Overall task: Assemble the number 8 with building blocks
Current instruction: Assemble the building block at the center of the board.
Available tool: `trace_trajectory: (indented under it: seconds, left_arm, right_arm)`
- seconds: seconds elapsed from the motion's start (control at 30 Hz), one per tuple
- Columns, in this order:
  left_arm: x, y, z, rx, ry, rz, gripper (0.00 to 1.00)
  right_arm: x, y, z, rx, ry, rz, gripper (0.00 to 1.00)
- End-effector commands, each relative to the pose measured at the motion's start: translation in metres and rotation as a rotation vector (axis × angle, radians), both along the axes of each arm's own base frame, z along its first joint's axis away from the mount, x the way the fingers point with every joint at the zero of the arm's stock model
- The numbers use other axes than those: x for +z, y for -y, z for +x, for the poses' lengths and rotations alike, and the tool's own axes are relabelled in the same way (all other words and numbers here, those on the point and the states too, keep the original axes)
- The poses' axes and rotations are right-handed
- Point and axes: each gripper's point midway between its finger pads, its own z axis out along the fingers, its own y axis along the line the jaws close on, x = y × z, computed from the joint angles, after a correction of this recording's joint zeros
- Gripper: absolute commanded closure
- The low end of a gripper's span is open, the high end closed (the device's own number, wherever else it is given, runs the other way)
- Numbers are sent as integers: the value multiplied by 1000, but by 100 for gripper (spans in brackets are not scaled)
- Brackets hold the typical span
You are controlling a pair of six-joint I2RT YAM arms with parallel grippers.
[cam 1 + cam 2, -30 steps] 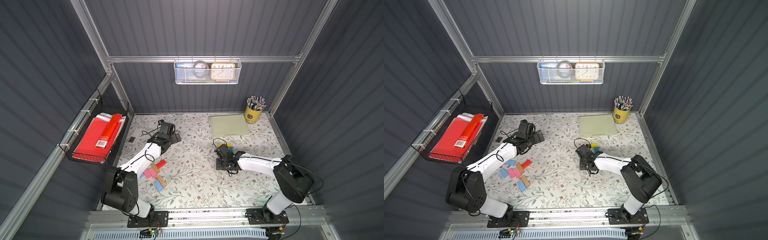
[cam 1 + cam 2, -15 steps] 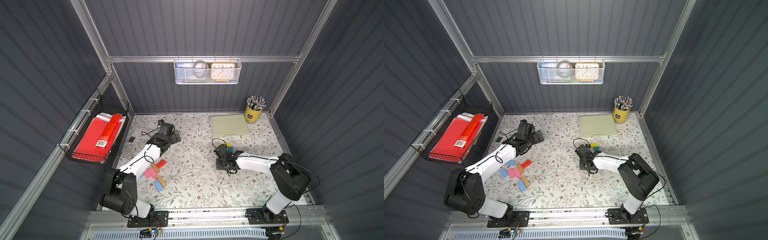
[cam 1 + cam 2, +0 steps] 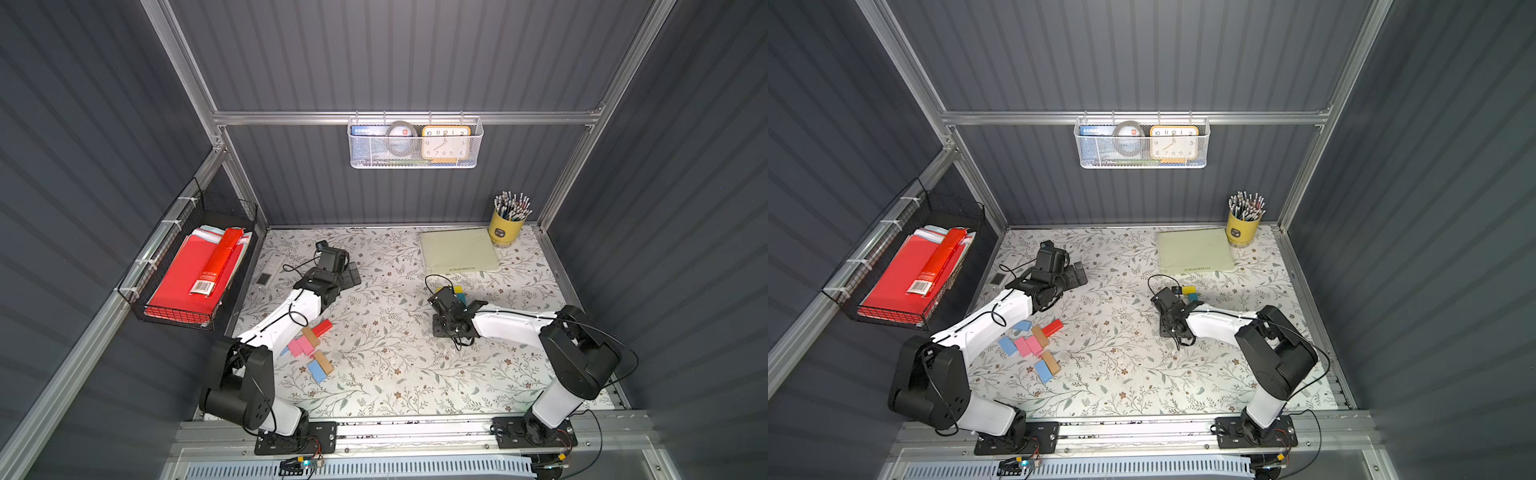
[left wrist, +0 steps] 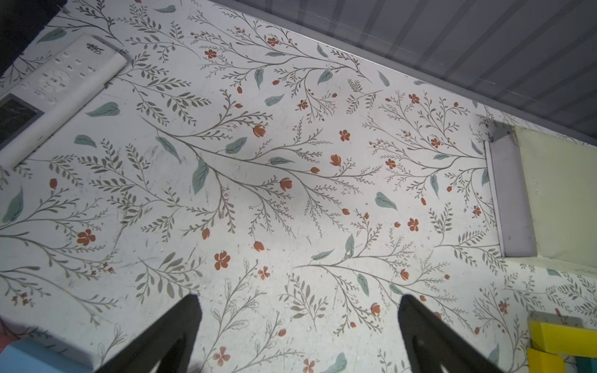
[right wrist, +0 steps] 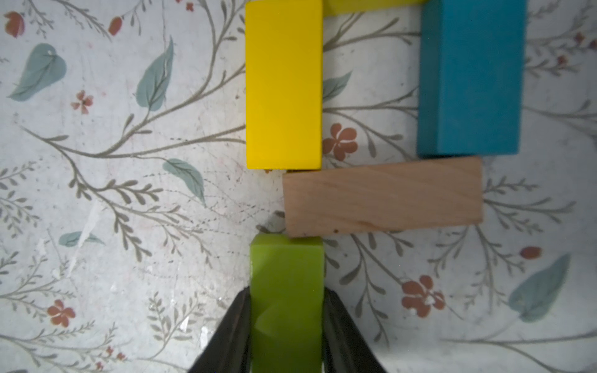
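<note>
Numerals on your clock [image 3: 445, 143] read clearly; right end effector [image 5: 287, 292] grips green block [image 5: 287, 264], left end effector [image 4: 298, 302] gapes.

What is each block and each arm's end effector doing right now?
Left end effector: open, empty.
Right end effector: shut on green painted wooden block.
Yellow painted wooden block: lying flat, ungripped.
Blue painted wooden block: lying flat, ungripped.
Plain tan wooden block: lying flat, ungripped.
</note>
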Motion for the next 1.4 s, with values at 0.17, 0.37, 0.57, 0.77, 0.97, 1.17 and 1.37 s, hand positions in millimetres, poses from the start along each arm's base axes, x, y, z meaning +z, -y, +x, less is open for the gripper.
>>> trace_trajectory:
  seconds: [0.17, 0.37, 0.57, 0.77, 0.97, 1.17, 1.37]
  left_arm:
    - [-2, -8, -3, 15, -5, 25, 1]
    - [-2, -13, -6, 52, -9, 28, 1]
    - [-4, -22, -20, 122, -40, -2, 1]
    - [-5, -33, -39, 202, -92, -33, 1]
    - [-17, -53, -59, 293, -179, -51, 1]
    - [-40, -81, -78, 375, -261, -107, 1]
    - [-57, -113, -94, 478, -308, -154, 4]
  right_arm:
    - [-11, 8, -4, -4, -28, -38, 58]
    - [9, 6, -1, -5, 0, -17, 40]
    - [69, 0, 9, 16, 129, 69, 27]
    - [108, -3, 19, 79, 259, 93, 24]
    - [116, -17, 19, 132, 302, 174, 25]
    - [117, -26, 15, 175, 323, 238, 25]
    - [111, -23, 12, 186, 339, 232, 24]
